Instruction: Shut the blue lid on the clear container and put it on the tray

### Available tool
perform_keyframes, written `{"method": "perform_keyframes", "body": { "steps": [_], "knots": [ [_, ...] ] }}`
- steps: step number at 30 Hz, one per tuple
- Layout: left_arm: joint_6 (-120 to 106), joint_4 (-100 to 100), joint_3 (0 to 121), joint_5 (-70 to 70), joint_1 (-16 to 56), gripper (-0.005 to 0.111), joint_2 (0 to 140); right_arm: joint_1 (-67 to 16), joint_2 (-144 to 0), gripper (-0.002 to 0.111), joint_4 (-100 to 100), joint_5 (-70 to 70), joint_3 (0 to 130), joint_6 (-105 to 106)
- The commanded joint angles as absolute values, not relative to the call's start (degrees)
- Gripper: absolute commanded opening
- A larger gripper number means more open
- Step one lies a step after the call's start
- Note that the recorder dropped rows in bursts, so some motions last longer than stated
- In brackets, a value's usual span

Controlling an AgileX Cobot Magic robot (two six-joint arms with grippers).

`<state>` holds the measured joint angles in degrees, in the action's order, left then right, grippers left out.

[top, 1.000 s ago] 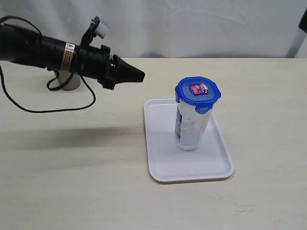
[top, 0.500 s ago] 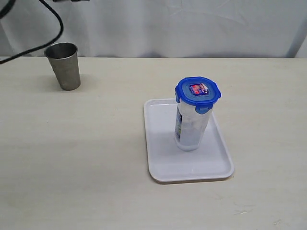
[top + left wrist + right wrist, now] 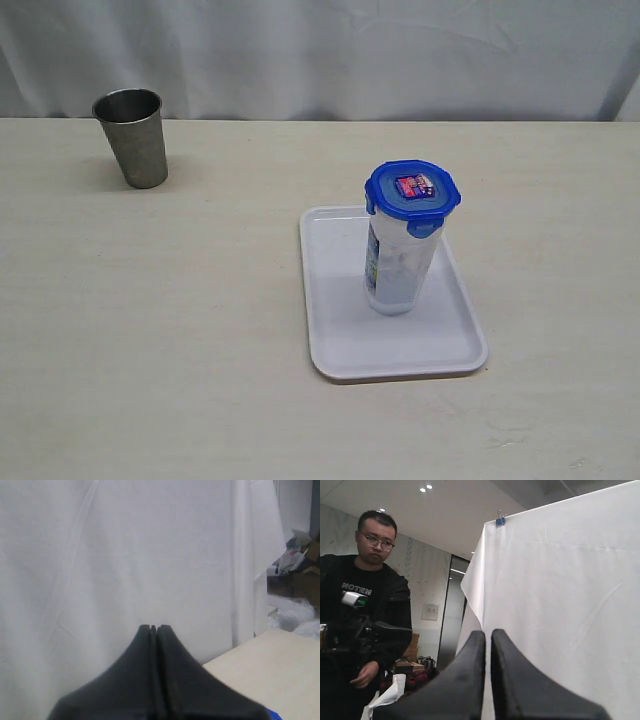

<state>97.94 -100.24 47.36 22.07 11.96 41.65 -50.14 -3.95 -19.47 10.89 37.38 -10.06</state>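
Note:
The clear container (image 3: 400,265) stands upright on the white tray (image 3: 340,330), right of the table's middle. The blue lid (image 3: 412,189) sits on top of it, sticker up, one flap hanging at the front. Neither arm shows in the exterior view. My left gripper (image 3: 153,628) is shut and empty, raised and pointing at the white curtain, with a table corner below it. My right gripper (image 3: 488,633) is shut with only a thin slit between its fingers. It holds nothing and points up past the curtain's edge.
A steel tumbler cup (image 3: 132,137) stands at the back left of the table. A white curtain (image 3: 330,55) hangs behind the table. In the right wrist view a person in black (image 3: 367,610) stands beyond the curtain.
The left arm, which reached in from the left above the table a second ago, has withdrawn out of the exterior view, uncovering the steel cup. Container, lid and tray have not moved.

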Motion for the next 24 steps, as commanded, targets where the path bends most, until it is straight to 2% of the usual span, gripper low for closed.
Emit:
{"method": "perform_keyframes", "body": {
  "steps": [1, 13, 24],
  "knots": [
    [100.82, -99.95, 43.37, 21.33, 11.75, 0.0, 32.26, -49.98, -3.66, 0.004, -18.7, 12.13, 36.98, -10.28],
    [102.19, -99.95, 35.37, 21.46, 11.75, 0.0, 11.14, -49.98, -3.66, 0.004, -18.31, 12.28, 36.98, -10.28],
    [102.3, -99.95, 35.24, 21.86, 11.75, 0.0, 5.22, -49.98, -3.66, 0.004, -18.31, 12.28, 36.98, -10.28]
  ]
}}
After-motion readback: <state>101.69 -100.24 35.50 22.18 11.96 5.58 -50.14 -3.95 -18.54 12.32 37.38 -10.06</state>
